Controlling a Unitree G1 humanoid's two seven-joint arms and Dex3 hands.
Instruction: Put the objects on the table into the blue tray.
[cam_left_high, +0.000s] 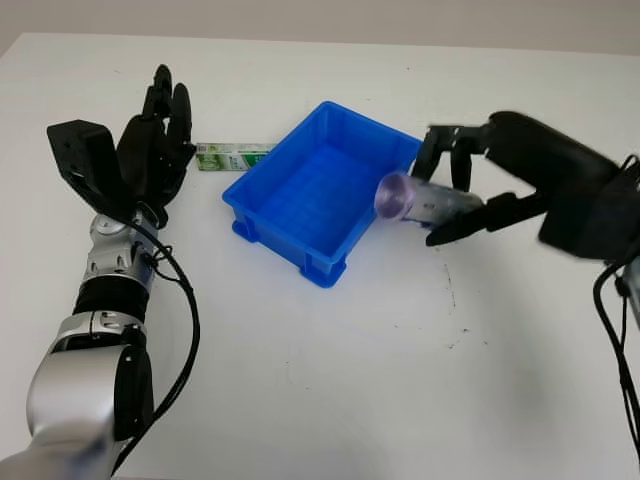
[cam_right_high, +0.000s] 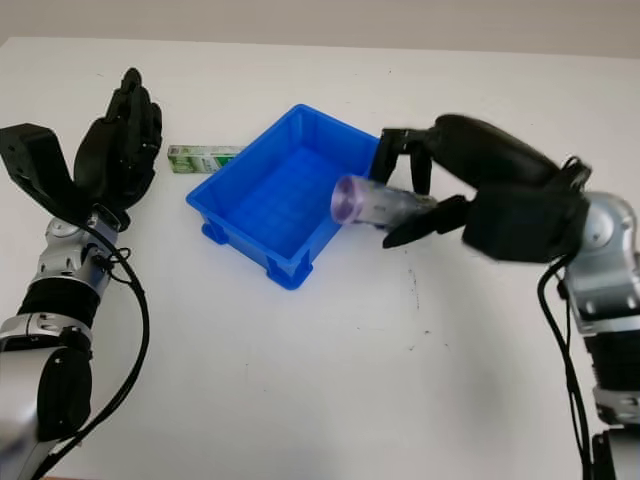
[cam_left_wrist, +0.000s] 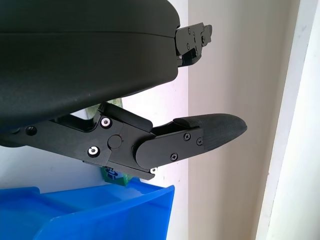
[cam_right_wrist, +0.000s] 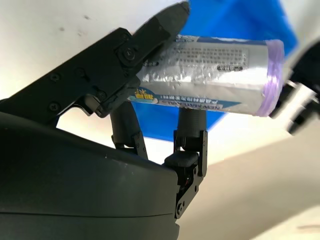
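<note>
Over blue tray (cam_left_high: 322, 190) rim: right hand (cam_left_high: 455, 190) gripping purple-capped roll (cam_left_high: 425, 200).

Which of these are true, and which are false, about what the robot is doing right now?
1. The right hand holds a purple-ended roll. True.
2. The roll already lies on the floor of the blue tray. False: it is held at the tray's rim, in the fingers.
3. The left hand grips the green packet. False: it is open, beside the packet.
4. The green packet lies on the table outside the tray. True.
</note>
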